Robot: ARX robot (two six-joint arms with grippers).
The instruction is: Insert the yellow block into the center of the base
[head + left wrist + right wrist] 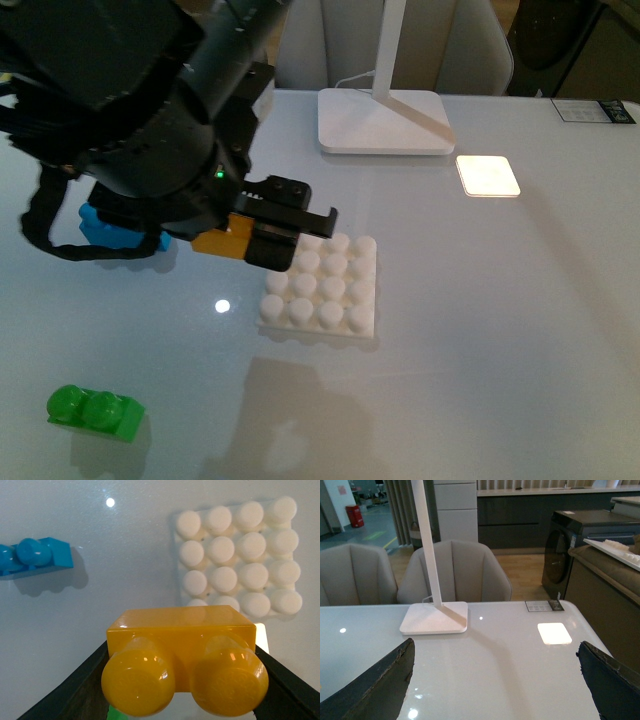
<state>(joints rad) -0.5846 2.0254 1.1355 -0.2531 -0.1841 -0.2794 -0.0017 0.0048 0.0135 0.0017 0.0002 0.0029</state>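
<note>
My left gripper point(262, 240) is shut on the yellow block point(222, 240), held above the table just left of the base point(322, 287), a white square plate with a 4x4 grid of studs. In the left wrist view the yellow block point(182, 657) fills the foreground between the black fingers point(75, 690), its two studs facing the camera, and the base point(240, 555) lies beyond it. My right gripper point(495, 680) is open and empty above bare table; it does not show in the front view.
A blue brick point(110, 228) lies behind the left arm, also in the left wrist view point(32, 555). A green brick point(95, 410) sits front left. A white lamp foot point(385, 120) and a glowing square tile point(488, 176) stand at the back.
</note>
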